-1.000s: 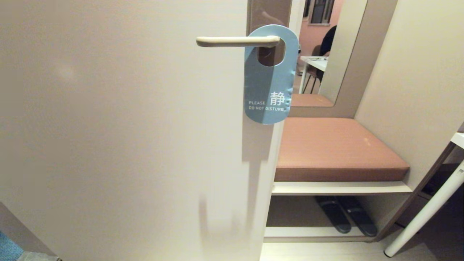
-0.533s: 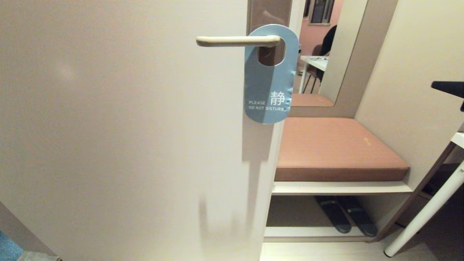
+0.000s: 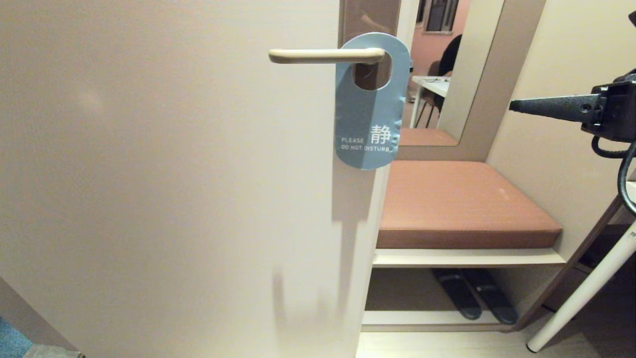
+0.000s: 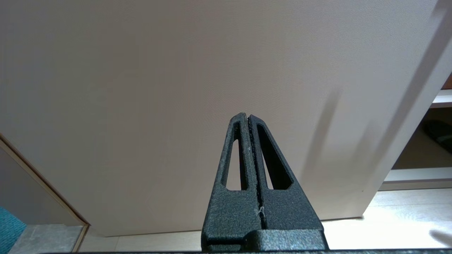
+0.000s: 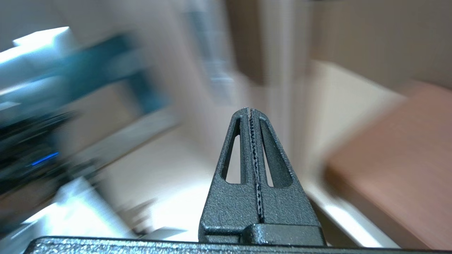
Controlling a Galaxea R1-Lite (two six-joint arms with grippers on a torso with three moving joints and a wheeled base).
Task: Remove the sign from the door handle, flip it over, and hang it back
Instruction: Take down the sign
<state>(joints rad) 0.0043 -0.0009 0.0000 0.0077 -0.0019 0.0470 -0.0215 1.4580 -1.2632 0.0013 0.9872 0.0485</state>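
Nothing done yet: the sign point(image 3: 370, 107) hangs on the door handle point(image 3: 323, 55), blue "do not disturb" face out, its oval hole looped over the lever near the brown backplate. All of it is left for me: lift it off, flip it, hang it back. My right gripper point(image 3: 514, 105) is out at the right, level with the sign but well apart from it, fingers point(image 5: 251, 116) pressed together on nothing. My left gripper point(image 4: 247, 118) sits parked low by the door, clenched and empty too.
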